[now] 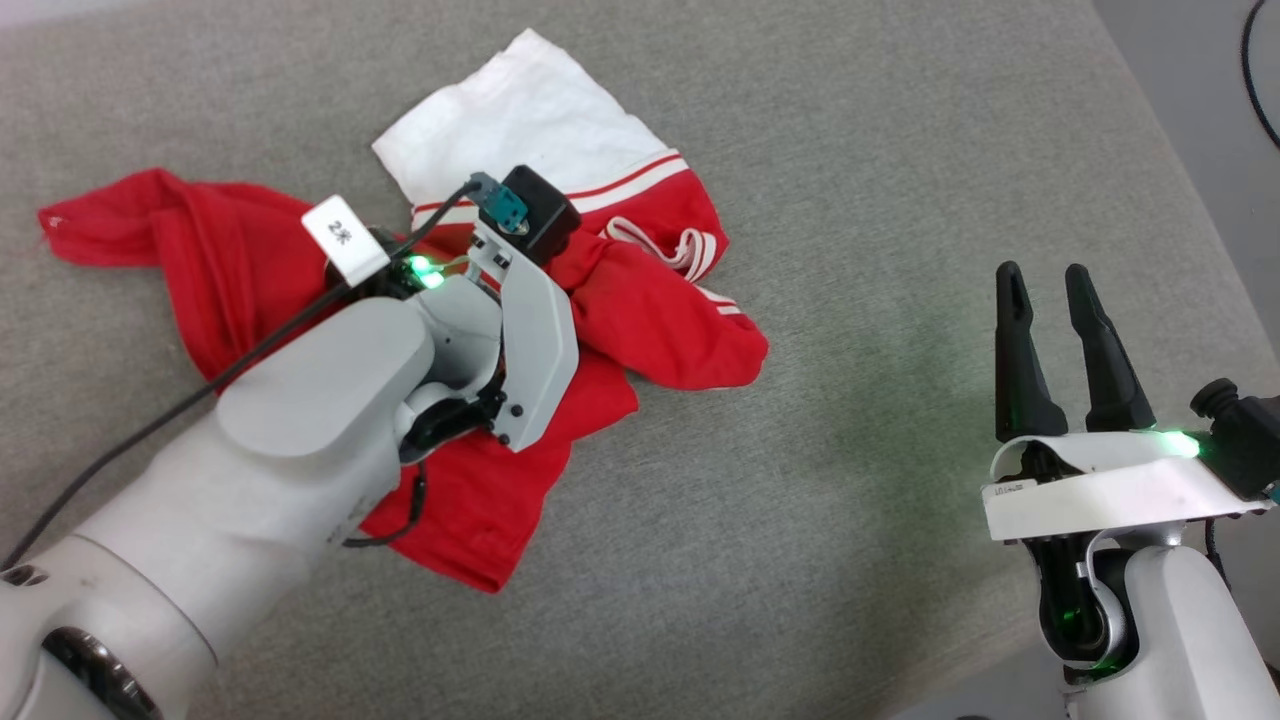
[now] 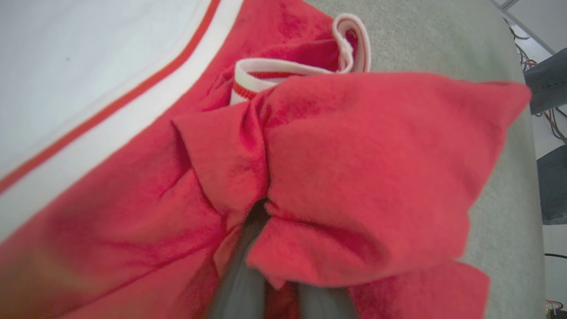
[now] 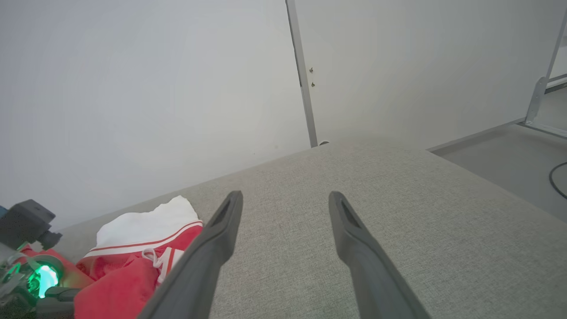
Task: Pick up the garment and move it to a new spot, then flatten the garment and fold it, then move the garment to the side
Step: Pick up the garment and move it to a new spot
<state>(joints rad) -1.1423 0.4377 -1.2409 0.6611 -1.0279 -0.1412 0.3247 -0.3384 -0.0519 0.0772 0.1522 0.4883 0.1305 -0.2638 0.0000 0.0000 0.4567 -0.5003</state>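
Where its blurred fingers vanish under cloth, the left pincer [image 2: 265, 217] is clamped on a puckered fold of the shirt [image 1: 650, 320], its tips hidden. The soft red jersey lies crumpled at left centre, with a white sleeve and its striped trim spread on the far side. Well to the right, the right pincer [image 1: 1043, 272] hangs open above the grey woven surface [image 1: 880, 200].

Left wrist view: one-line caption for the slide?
Left gripper pinches a bunched red fold of the shirt, white sleeve beside it, on grey upholstery.
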